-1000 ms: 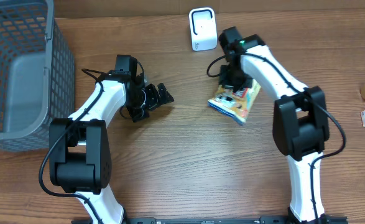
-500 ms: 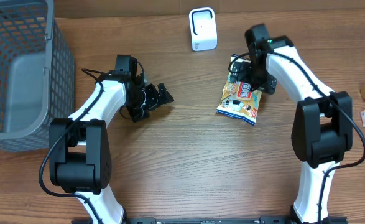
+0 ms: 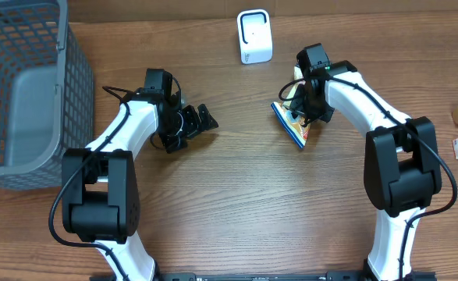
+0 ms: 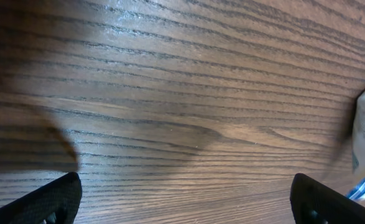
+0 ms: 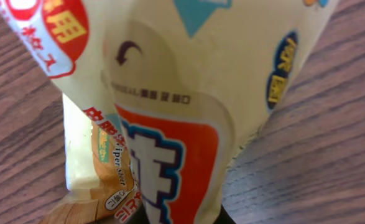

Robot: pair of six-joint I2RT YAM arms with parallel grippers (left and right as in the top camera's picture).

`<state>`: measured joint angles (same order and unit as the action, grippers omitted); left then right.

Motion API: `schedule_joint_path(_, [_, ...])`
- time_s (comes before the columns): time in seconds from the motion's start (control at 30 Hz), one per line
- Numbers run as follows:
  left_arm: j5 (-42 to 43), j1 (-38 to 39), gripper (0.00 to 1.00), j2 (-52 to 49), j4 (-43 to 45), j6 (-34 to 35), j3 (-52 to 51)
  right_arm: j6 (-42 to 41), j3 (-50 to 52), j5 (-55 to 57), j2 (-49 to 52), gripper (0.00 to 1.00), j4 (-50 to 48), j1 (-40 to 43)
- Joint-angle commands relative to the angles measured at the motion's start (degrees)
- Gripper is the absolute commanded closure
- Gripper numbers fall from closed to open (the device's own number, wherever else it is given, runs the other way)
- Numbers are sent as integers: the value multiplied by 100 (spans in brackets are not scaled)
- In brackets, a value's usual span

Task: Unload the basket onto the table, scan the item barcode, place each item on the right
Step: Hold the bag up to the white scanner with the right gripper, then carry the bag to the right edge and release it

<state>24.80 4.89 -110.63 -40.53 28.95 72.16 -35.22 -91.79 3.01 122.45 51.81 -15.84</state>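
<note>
Fingers of the right gripper (image 3: 306,100) are closed on a colourful pack of wiper sheets, held tilted, near the white scanner (image 3: 254,37), to its lower right. Fingers (image 4: 51,200) of the left gripper (image 3: 194,123) are spread wide and hold nothing, to the scanner's lower left, over the wooden table (image 3: 236,203).

Curved arrow mark and partly legible Chinese characters on the wiper sheet packet (image 5: 170,93).
</note>
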Motion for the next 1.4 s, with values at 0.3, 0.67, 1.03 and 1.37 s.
schedule_joint_path(0.3, [-22, 39, 0, 162, 9, -63, 85, 442, -2275, -1019, 149, 96, -1403, -22])
schedule_joint_path(0.67, [-22, 39, 0, 162, 9, -63, 85, 1445, -2277, -863, 852, 96, -2090, -562])
schedule_joint_path(1.03, [-24, 39, 0, 162, 9, -63, 85, 1700, -2277, -367, 863, 96, -2035, -557])
schedule_joint_path(1.37, [-22, 39, 0, 162, 9, -63, 85, 1303, -2492, -289, 730, 96, -1794, -444])
